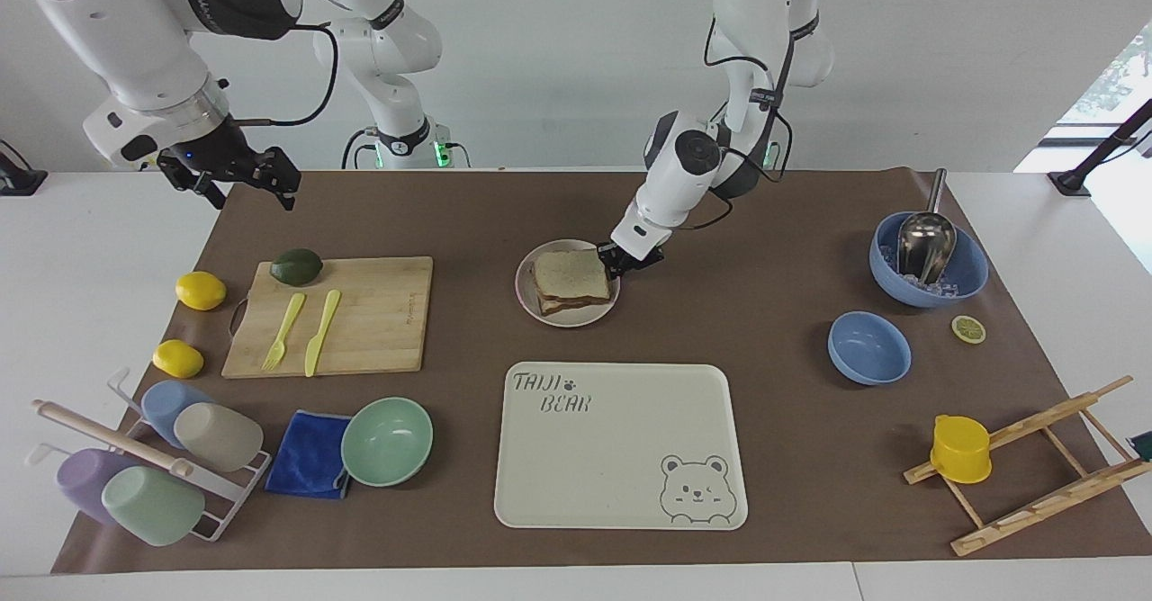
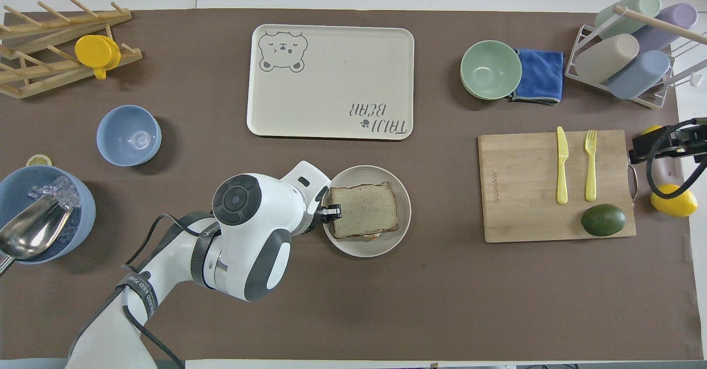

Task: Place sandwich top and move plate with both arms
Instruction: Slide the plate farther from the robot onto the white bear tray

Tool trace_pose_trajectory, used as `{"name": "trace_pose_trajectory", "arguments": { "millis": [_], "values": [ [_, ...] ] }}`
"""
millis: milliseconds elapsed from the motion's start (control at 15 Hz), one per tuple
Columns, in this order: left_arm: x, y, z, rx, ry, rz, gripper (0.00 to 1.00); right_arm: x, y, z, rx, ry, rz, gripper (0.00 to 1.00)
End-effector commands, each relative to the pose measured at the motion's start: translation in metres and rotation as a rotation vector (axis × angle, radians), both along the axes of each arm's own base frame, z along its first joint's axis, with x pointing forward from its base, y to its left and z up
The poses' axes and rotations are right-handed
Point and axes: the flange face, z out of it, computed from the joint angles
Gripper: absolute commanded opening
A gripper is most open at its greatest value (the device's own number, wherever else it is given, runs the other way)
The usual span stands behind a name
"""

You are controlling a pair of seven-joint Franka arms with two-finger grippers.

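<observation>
Gripping the plate (image 1: 567,283) at its rim is the step you appear to be in: the left gripper (image 1: 627,260) sits low at the edge of the plate toward the left arm's end of the desk (image 1: 738,331), its jaws drawn close together at the rim, though you cannot tell for sure whether they are clamped on the rim or only touching it. The sandwich top (image 1: 569,274) already lies on the stack in the middle of the plate, squared up fairly well over what is under it, so that part looks done. To do this step well, keep the pinch on bare rim and clear of the bread, keep the plate level, and bring your other arm in before you lift, since one-sided support would likely tilt the stack. The right gripper (image 1: 236,174) hangs in the air well away from the plate, toward the right arm's end of the desk, over the desk edge past the cutting board (image 1: 333,315); its jaws stand apart and empty. Farther from the robots than the plate lies the bear-print tray (image 1: 619,444). Hidden from you: the filling under the bread, and the exact contact of the left fingertips, which the wrist covers in the overhead view.
</observation>
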Motion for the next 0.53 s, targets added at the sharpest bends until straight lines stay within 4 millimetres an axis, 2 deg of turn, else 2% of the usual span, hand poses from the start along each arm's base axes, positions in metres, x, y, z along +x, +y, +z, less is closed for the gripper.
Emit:
{"name": "trace_pose_trajectory", "arguments": {
  "millis": [0, 133, 267, 333, 467],
  "values": [
    [-0.006, 0.003, -0.001, -0.011, 0.007, 0.025, 0.00, -0.002, 0.002, 0.002, 0.021, -0.013, -0.032, 1.00],
    [-0.001, 0.002, 0.004, -0.028, 0.010, 0.042, 0.00, -0.004, 0.001, -0.002, 0.023, 0.005, -0.032, 1.00],
    [0.007, 0.002, 0.018, -0.043, 0.015, 0.048, 0.00, -0.008, 0.000, 0.002, 0.026, 0.004, -0.031, 1.00],
    [0.017, 0.007, 0.030, -0.051, 0.025, 0.055, 0.00, -0.008, 0.001, 0.003, 0.025, 0.001, -0.031, 1.00],
    [0.051, 0.022, 0.068, -0.075, 0.054, 0.068, 0.00, -0.008, 0.003, 0.004, 0.028, -0.001, -0.026, 1.00]
  ]
}}
